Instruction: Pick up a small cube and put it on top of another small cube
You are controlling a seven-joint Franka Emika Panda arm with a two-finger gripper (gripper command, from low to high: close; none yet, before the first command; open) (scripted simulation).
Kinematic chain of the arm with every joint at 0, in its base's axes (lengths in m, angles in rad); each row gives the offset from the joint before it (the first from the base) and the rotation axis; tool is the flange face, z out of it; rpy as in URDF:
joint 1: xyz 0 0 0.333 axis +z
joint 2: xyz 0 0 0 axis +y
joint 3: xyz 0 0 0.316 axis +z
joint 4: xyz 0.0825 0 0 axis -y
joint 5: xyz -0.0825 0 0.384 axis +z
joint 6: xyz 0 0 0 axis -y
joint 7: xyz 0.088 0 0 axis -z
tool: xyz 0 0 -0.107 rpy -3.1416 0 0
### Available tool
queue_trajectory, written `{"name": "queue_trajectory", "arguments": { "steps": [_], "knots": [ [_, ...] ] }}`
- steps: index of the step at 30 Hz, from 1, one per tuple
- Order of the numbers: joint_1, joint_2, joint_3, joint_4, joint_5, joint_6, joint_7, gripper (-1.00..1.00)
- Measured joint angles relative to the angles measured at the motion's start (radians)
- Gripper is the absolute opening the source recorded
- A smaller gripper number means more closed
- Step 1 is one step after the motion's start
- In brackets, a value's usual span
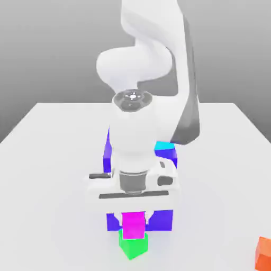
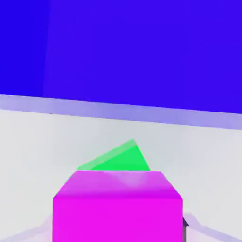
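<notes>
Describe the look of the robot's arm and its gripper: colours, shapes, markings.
The arm is glossy white, built of fat rounded segments, with a dark grey panel down one side. A round silver-grey cap tops the wrist. The hand is a wide white block with dark slots and a grey collar; the gripper sits beneath it. No cables or lettering are visible.

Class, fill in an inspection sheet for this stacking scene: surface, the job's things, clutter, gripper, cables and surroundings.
Surface: white table, flat.
Job's things: magenta cube sits on the green cube, the two turned at different angles.
Clutter: big blue-purple block behind the stack; cyan cube farther back; orange cube at the exterior view's right edge.
Gripper: gripper pointing down over the magenta cube; open or shut, cannot tell.
Cables: nothing seen.
Surroundings: plain grey backdrop.
</notes>
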State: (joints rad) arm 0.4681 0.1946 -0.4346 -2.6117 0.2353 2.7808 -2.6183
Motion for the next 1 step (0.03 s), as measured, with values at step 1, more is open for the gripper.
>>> {"name": "queue_trajectory", "arguments": {
  "steps": [1],
  "knots": [
    [0.0, 0.0, 0.0, 0.0, 0.0, 0.0, 0.0, 1.0]
  ]
}}
